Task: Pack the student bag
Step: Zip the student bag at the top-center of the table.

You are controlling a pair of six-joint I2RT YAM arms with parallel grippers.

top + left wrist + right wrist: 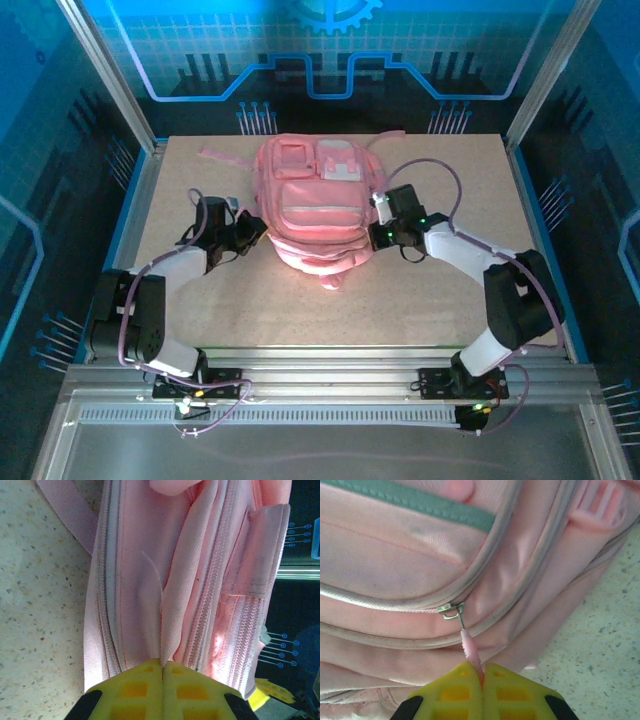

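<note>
Unzipping the student bag: my right gripper clamps the zip pull, my left gripper pinches a fabric fold. Next I'd drag the pull steadily along its track.

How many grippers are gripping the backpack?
2. The left gripper pinches a fabric fold at the left of the backpack; the right gripper pinches a zipper pull at its right.

The bag is laid flat on the table, toward its far middle. A strap is stretched out over the table from the bag's far left corner. The left gripper is set against the bag's left side, with a fold of the bag pinched in it. The right gripper is set against the bag's right side, with a zip pull clamped in it.
</note>
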